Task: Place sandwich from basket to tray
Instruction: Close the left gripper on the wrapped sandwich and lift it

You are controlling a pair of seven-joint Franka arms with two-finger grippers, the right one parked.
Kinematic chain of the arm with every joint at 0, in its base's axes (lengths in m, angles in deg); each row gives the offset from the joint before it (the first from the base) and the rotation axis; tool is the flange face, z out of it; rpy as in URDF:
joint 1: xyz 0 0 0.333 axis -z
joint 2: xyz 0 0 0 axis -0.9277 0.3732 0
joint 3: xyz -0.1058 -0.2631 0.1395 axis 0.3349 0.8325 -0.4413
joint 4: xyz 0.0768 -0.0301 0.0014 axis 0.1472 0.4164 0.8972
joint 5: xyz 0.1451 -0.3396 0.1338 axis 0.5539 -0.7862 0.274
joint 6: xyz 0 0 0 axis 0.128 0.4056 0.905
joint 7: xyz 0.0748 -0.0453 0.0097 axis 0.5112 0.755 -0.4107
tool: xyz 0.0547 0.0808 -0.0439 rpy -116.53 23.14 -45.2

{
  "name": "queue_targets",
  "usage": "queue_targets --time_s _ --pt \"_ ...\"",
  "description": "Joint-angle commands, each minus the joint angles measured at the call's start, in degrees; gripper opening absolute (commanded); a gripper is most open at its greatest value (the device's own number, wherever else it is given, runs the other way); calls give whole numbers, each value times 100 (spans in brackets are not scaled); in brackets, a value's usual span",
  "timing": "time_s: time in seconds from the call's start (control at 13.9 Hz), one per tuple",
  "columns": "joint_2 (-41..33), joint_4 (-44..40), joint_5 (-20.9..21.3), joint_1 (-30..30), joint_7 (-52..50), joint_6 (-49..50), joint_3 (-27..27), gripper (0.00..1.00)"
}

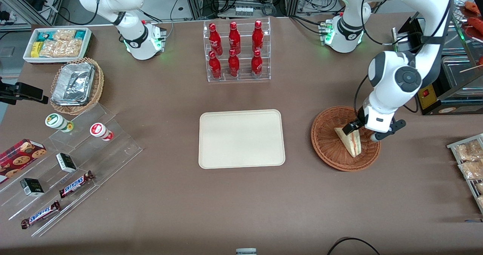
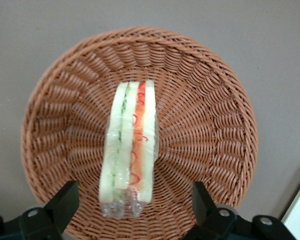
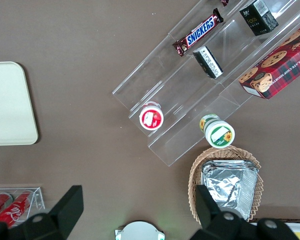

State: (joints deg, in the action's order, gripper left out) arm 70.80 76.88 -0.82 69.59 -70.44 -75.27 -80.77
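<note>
From the front, the end effector (image 1: 363, 131) hangs over the basket (image 1: 328, 145), at the side of it farther from the camera, with the arm's white wrist just above. One dark fingertip sits at the upper corner of the sandwich (image 1: 350, 141); the other pokes out over the rim toward the working arm's end of the desk (image 1: 241, 202). The sandwich lies inside the basket, its striped edge facing the camera, its point toward the nearer rim. The tray (image 1: 241, 139) lies flat on the desk beside the basket, toward the parked arm's end, well apart from it and with nothing on it. Farther from the camera than the tray stands a clear rack of red bottles (image 1: 236, 51).

From the left wrist, the end effector (image 2: 135, 202) is spread wide: its fingers (image 2: 64, 204) stand apart on either side of the sandwich (image 2: 130, 150), with clear gaps between each pad and the wrap. Whether they touch it cannot be told for certain, but nothing is clamped. The sandwich rests on its side on the woven floor of the basket (image 2: 210, 125), red and green filling stripes upward, the crimped end of the wrap lying between the fingers.

From the right wrist, a corner of the tray (image 3: 10, 102) shows on the brown desk (image 3: 80, 60).
</note>
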Motion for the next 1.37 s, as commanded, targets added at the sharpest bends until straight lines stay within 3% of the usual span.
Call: queue_targets --time_s 0.0,0.29,0.58,0.65,0.72,0.86,0.94,1.15,1.29 --pt "101 93 273 43 -215 -187 -6 100" --pt "338 76 554 17 -206 -240 -6 100" --pt "646 67 555 -28 -268 -512 -32 100" --pt "672 76 555 -28 -294 -573 -32 96" --pt "681 76 555 -28 -372 -574 -32 80" --pt "743 76 555 -28 -706 -574 -32 23" --pt "743 67 555 -28 -725 -574 -32 0" --pt "647 -64 555 -19 -663 -399 -32 0" --pt "629 -510 555 16 -672 213 -15 0"
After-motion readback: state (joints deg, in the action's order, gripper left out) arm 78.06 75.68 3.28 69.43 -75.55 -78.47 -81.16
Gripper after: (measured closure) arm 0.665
